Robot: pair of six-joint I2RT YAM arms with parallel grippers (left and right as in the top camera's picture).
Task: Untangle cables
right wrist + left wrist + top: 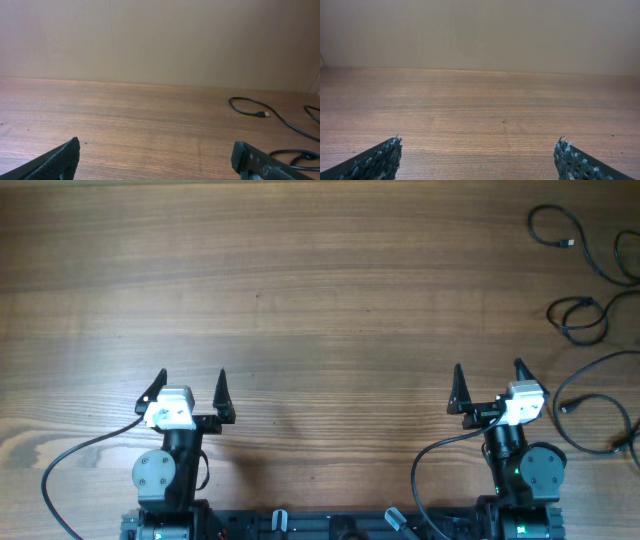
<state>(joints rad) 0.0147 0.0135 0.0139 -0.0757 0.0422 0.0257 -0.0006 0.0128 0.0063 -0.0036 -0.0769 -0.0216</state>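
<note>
Several thin black cables lie as separate loose loops at the table's right edge: one at the far right [558, 230], one below it [580, 318], one nearest my right arm [596, 405]. The far loop also shows in the right wrist view [250, 107], with another loop low at the right [297, 155]. My left gripper [190, 383] is open and empty at the front left, far from the cables; its fingertips show in the left wrist view [479, 150]. My right gripper [490, 376] is open and empty, left of the nearest loop; its fingers show in the right wrist view [156, 150].
The wooden table [320, 290] stretches between and beyond both arms. Thicker black arm cables hang in the air from the left gripper and the right gripper. A plain beige wall [480, 30] stands behind the table.
</note>
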